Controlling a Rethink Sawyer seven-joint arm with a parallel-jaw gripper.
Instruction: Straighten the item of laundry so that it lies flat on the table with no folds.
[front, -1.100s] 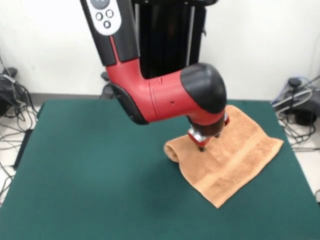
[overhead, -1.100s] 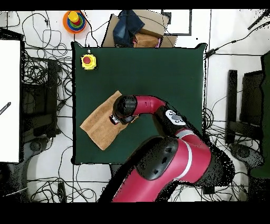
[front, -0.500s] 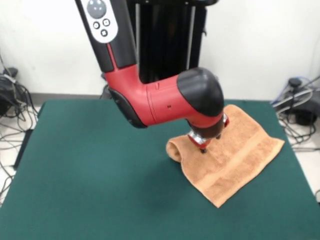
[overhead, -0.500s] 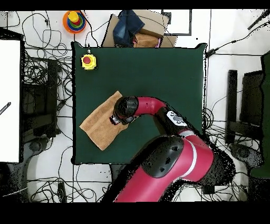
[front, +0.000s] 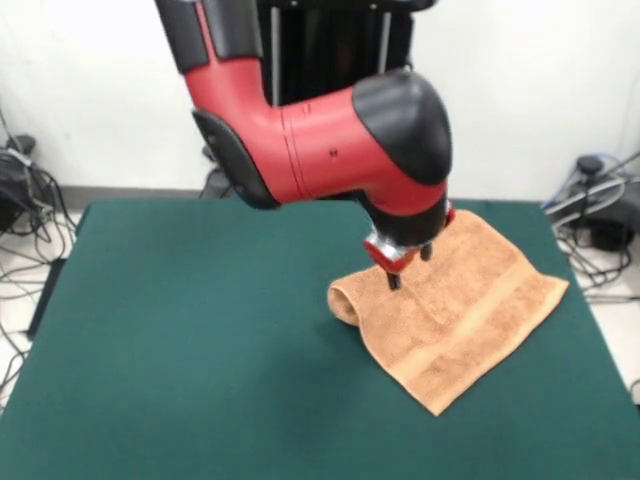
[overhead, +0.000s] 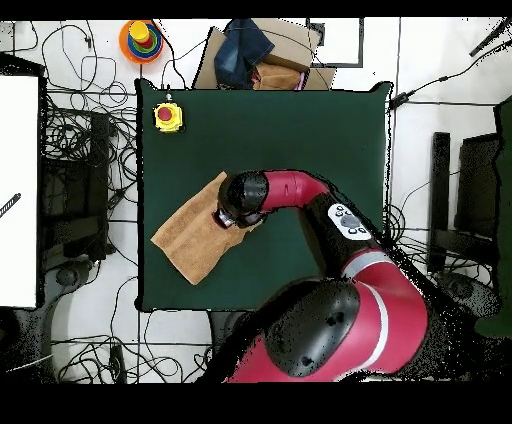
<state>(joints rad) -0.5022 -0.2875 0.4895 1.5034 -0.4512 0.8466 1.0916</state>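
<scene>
The orange-tan towel (front: 455, 310) lies on the green table (front: 180, 340), mostly flat, one edge rolled over. The gripper (front: 405, 268) hangs just above it; its jaws are open.

From above I see a yellow box with a red button (overhead: 167, 116) sitting by one corner of the green surface. Beyond that edge, on the floor, stands a ring-stacking toy (overhead: 141, 39) in bright colours, and next to it an open cardboard box (overhead: 262, 62) with a dark blue cloth (overhead: 245, 42) bundled in it. Black cables (overhead: 85, 175) tangle over the pale floor on both sides. A white board (overhead: 18, 190) fills one side of that view. Facing me, a white wall (front: 85, 90) rises at the back, with more cables (front: 22, 200) heaped on one side and dark equipment (front: 600, 205) on the other.
</scene>
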